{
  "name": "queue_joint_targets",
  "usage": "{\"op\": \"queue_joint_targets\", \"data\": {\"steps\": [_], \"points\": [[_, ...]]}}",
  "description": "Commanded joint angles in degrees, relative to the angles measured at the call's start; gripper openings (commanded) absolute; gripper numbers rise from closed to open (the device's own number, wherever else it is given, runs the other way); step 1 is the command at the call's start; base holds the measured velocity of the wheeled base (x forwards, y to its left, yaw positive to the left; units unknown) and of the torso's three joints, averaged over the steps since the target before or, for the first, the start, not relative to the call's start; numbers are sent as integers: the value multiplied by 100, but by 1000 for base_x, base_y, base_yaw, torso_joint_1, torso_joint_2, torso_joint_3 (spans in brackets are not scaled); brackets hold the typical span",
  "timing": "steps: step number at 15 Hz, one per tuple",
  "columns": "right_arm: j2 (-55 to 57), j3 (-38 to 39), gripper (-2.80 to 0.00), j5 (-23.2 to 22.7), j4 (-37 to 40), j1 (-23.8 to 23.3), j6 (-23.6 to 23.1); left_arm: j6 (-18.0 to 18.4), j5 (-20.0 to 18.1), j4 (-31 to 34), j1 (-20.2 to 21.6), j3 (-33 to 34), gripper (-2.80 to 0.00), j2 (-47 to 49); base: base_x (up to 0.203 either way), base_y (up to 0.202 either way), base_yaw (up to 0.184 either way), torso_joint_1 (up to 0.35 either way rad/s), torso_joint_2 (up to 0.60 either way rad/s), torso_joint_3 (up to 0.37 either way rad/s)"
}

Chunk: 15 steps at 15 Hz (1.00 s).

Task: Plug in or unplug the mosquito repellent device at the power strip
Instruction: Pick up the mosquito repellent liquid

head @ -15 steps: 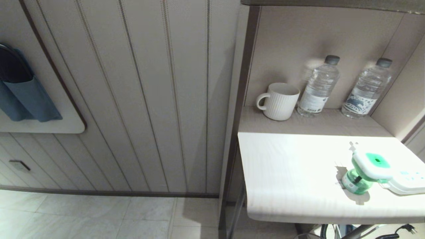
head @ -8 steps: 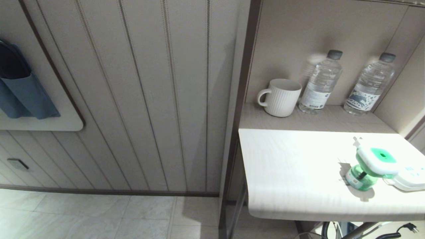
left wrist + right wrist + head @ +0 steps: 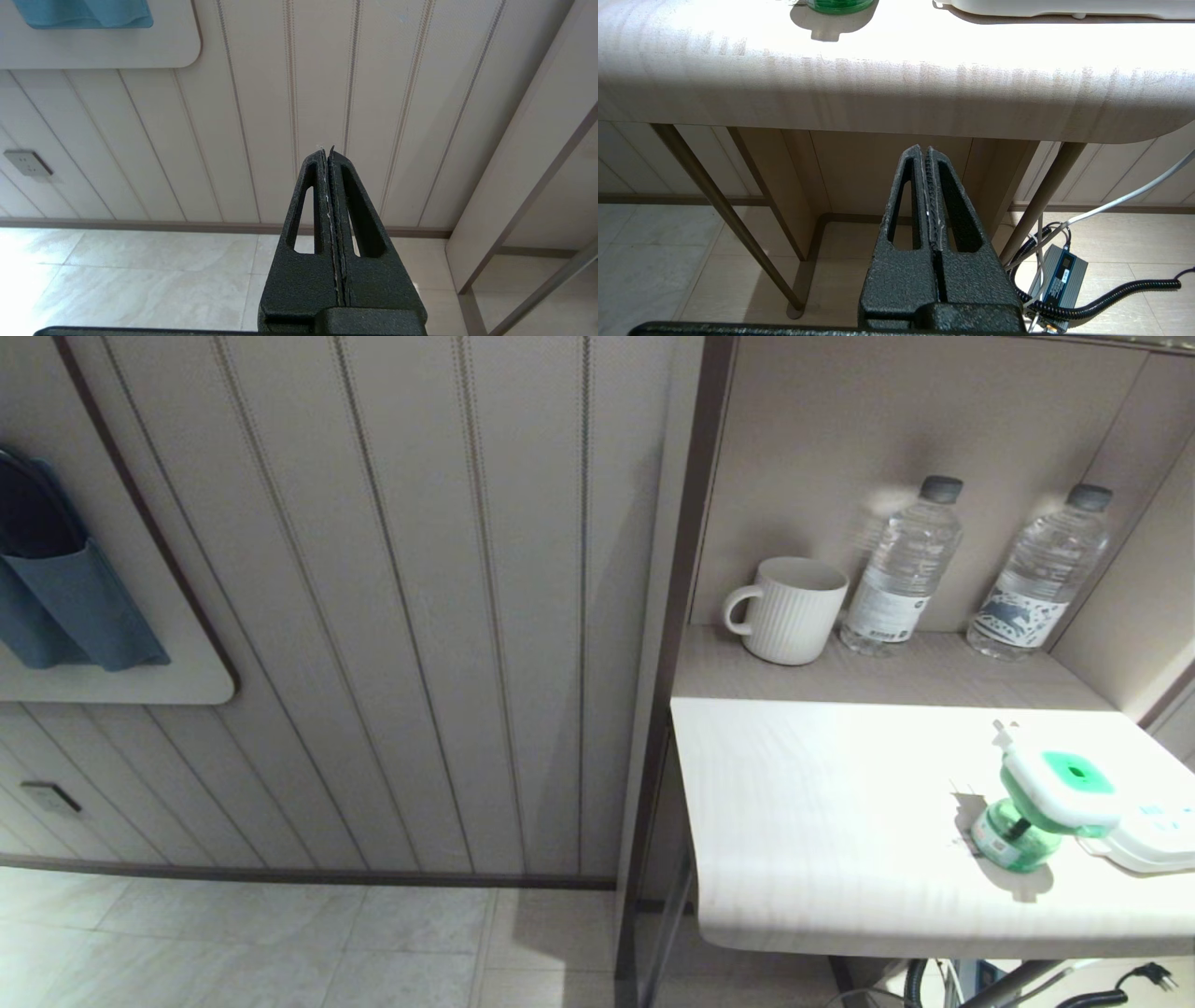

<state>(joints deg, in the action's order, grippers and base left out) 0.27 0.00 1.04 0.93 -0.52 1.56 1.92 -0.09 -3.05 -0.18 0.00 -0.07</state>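
No work on the task appears to have been started: the small mosquito repellent device [image 3: 1050, 798], with a white head, a green cap and a translucent green liquid bottle, is seen at the left end of the flat white plastic power strip [image 3: 1146, 841], not plugged into it, its bare prongs showing. Plugging it in is judged to be what remains. Both lie at the near right of the pale wood-grain desk top [image 3: 822, 821], the strip running off the right edge of the head view. The device stands upright, its bottle touching the desk and its head raised above the level of the strip. Neither arm is seen from the head. The left gripper [image 3: 329, 154] is held clenched and empty, facing the panelled wall. The right gripper [image 3: 924, 151] is also clenched and empty, low before the desk's near edge, well apart from the device.
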Motion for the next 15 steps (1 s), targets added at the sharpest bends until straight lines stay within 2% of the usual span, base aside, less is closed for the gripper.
{"op": "queue_joint_targets", "data": {"steps": [1, 8, 10, 15], "points": [[-2, 0, -280, 2, -5, 0, 2, 1, 0, -3, 1, 0, -280, 7, 0, 0, 0, 0, 0, 0], [8, 0, -280, -7, -31, 0, -60, 1, 0, -3, 1, 0, -280, 7, 0, 0, 0, 0, 0, 0], [8, 0, -280, -45, -9, 0, -535, 1, 0, -3, 1, 0, -280, 7, 0, 0, 0, 0, 0, 0], [40, -79, -280, -183, 29, 8, -846, 1, 0, -3, 1, 0, -280, 7, 0, 0, 0, 0, 0, 0]]}}
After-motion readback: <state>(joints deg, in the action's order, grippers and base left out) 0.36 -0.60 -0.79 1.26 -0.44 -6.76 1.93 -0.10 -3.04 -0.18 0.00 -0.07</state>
